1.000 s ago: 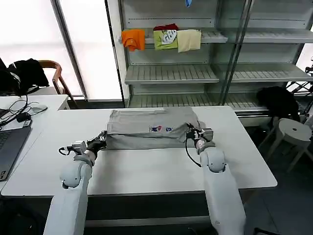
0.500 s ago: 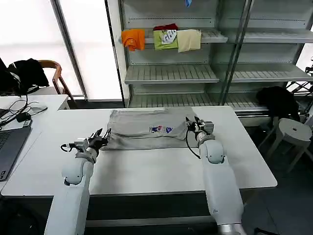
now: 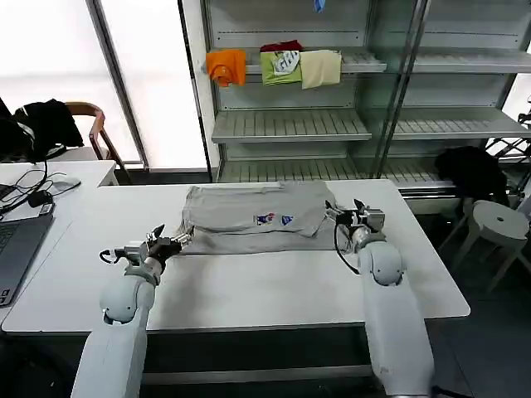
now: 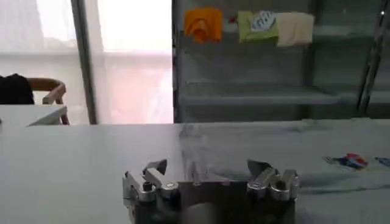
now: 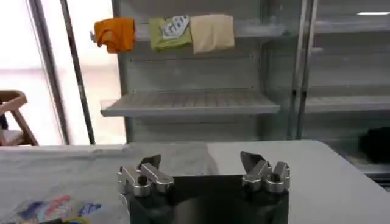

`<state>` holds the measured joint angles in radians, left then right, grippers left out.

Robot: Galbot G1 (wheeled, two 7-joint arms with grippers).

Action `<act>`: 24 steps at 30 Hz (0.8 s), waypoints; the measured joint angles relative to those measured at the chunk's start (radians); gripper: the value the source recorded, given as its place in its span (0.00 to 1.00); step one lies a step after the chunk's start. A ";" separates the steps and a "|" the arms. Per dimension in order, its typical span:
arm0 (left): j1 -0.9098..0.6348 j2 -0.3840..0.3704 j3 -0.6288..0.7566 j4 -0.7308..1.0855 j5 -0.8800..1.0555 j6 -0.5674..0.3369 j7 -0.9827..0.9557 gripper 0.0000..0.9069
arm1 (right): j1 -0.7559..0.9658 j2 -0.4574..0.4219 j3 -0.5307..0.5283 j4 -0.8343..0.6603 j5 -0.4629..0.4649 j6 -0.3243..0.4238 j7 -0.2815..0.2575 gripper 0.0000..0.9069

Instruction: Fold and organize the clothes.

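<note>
A white desk (image 3: 249, 282) stands before grey metal shelving (image 3: 290, 124) and a bright window.

The left tool (image 3: 176, 241) hovers low over the desk at the near left corner of the grey shirt (image 3: 249, 217). Its fingers (image 4: 155, 176) are spread wide and hold nothing, with the tips just beside the cloth edge; I cannot tell whether they touch it. From the left wrist camera the shirt lies flat ahead of the open fingers, and its small multicoloured print (image 4: 350, 161) shows off to one side.

The right tool (image 3: 342, 215) sits at the shirt's right edge, its fingers (image 5: 149, 173) also wide apart and empty, just beside the fabric. The right wrist camera shows grey cloth spreading ahead of that tool, with part of the coloured print (image 5: 58, 207) close by.

The shirt lies folded into a broad, roughly rectangular pad at the far middle of the desk, between the two tools, its print facing up right of centre.

Farther out, orange (image 3: 226, 65), green (image 3: 280, 66) and cream (image 3: 320, 67) garments hang over an upper shelf. A wooden chair (image 3: 91, 124) draped in black clothing stands at far left beside a second desk (image 3: 58, 178) carrying cables and a laptop (image 3: 17, 245). A white stool (image 3: 498, 228) stands at the right.
</note>
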<state>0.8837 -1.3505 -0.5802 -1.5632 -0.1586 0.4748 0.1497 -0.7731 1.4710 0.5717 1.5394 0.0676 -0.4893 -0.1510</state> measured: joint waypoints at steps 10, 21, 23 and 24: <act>0.038 0.001 0.004 -0.005 0.037 0.004 0.018 1.00 | -0.118 -0.022 0.017 0.066 0.002 -0.012 -0.021 0.84; 0.044 -0.001 0.005 0.006 0.049 0.007 0.030 0.01 | -0.151 -0.013 -0.002 0.080 -0.025 -0.008 -0.039 0.00; 0.045 -0.001 0.005 0.008 0.050 0.008 0.034 0.01 | -0.156 -0.014 -0.005 0.084 -0.029 -0.008 -0.042 0.00; 0.046 -0.001 0.005 0.008 0.050 0.010 0.037 0.01 | -0.158 -0.015 -0.006 0.086 -0.031 -0.008 -0.042 0.00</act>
<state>0.9296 -1.3517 -0.5755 -1.5549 -0.1085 0.4844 0.1862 -0.9308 1.4559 0.5652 1.6252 0.0370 -0.4976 -0.1932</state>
